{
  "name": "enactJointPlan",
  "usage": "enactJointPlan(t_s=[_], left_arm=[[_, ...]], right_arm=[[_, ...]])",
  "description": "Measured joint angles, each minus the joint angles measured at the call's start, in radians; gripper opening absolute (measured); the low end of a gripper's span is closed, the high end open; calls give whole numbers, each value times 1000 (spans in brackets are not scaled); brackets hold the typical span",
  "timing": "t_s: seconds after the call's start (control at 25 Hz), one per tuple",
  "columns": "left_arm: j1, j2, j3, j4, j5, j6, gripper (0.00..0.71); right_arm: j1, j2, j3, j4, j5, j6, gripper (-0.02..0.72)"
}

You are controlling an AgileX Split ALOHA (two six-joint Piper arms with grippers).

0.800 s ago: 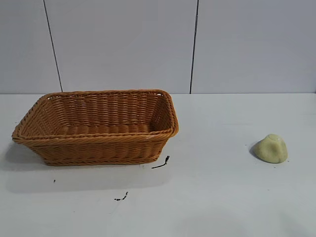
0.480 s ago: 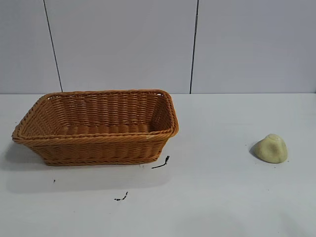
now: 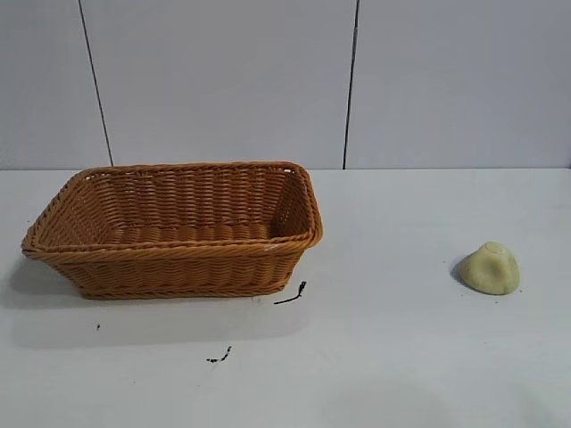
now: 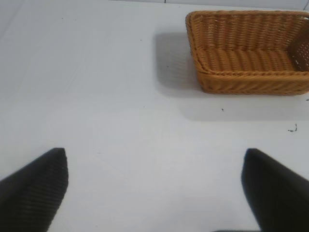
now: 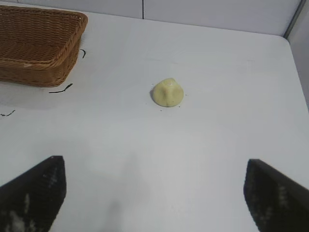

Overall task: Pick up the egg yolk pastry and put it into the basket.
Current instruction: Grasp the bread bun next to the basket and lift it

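The egg yolk pastry (image 3: 489, 268), a small pale yellow-green dome, lies on the white table at the right; it also shows in the right wrist view (image 5: 167, 93). The orange-brown wicker basket (image 3: 174, 254) stands at the left, empty, and shows in the left wrist view (image 4: 251, 82) and the right wrist view (image 5: 38, 67). Neither gripper appears in the exterior view. My right gripper (image 5: 154, 166) is open and empty, well short of the pastry. My left gripper (image 4: 154, 164) is open and empty, apart from the basket.
Small black scraps lie on the table in front of the basket's right corner (image 3: 291, 294) and nearer the front (image 3: 219, 356). A grey panelled wall (image 3: 285, 80) runs behind the table. The table's edge (image 5: 292, 67) lies beyond the pastry in the right wrist view.
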Motion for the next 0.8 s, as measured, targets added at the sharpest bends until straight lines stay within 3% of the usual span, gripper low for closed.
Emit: enactJointPlan(t_s=[0.8], left_arm=[[0, 0, 0, 0, 0, 0, 696]], right_arm=[[0, 1258, -534, -17, -73, -40, 694]])
